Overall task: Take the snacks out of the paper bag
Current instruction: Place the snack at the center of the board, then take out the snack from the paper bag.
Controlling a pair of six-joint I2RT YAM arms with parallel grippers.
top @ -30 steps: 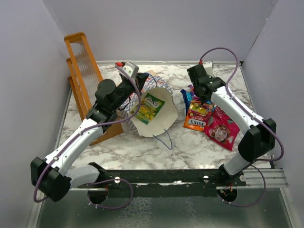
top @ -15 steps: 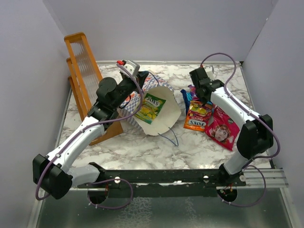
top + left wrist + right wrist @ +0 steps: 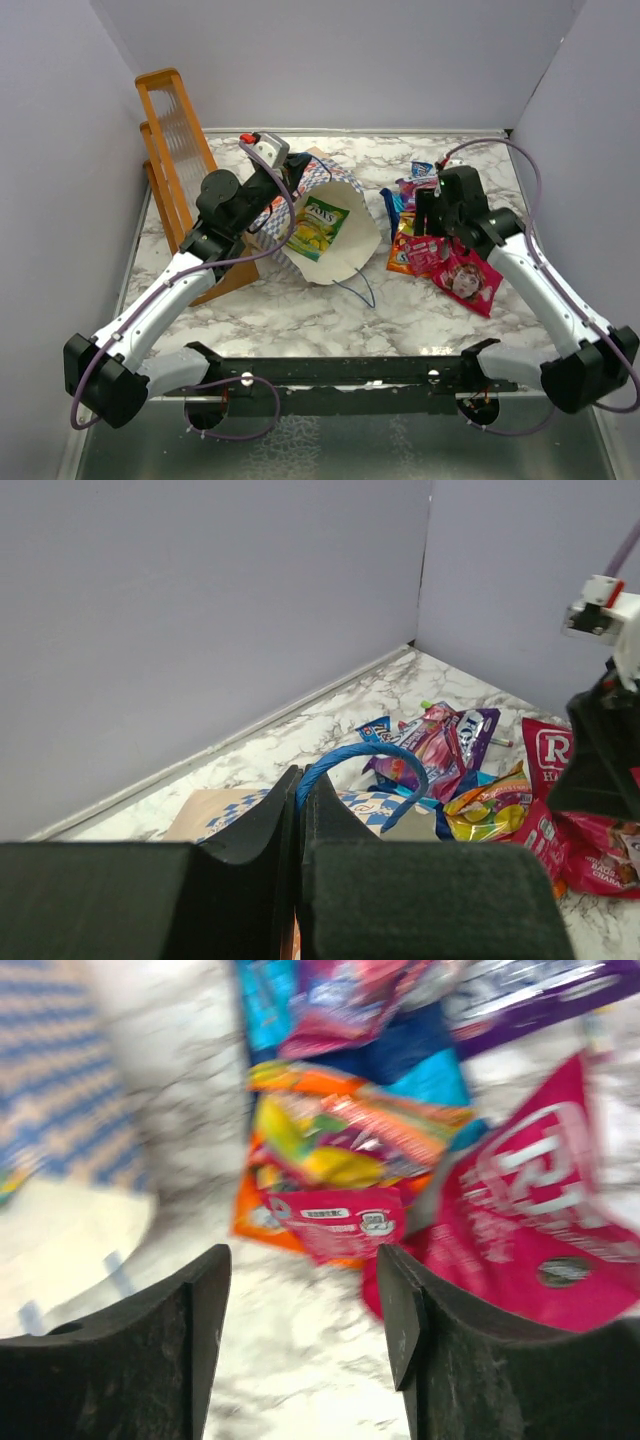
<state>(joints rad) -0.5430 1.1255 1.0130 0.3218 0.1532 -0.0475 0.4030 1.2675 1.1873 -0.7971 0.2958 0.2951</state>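
Note:
The paper bag (image 3: 335,262) lies tipped with its cream mouth towards me. A green-yellow candy bag (image 3: 318,226) is still inside it. My left gripper (image 3: 303,172) (image 3: 298,780) is shut on the bag's blue cord handle (image 3: 362,755) at the far rim. To the right, several snacks are piled on the table. They include the big pink-red pouch (image 3: 468,278) (image 3: 540,1215), an orange-red bag (image 3: 402,258) and a small pink packet (image 3: 335,1225). My right gripper (image 3: 425,222) (image 3: 305,1300) hangs open just above this pile, holding nothing.
An orange wooden rack (image 3: 172,140) stands against the left wall beside the left arm. The bag's second cord handle (image 3: 357,290) trails on the marble in front of the bag. Grey walls close the table at the back and on both sides.
My right gripper has opened and let go of a small pink packet onto the pile. Its arm has swung out to the right. My left gripper keeps its hold on the handle.

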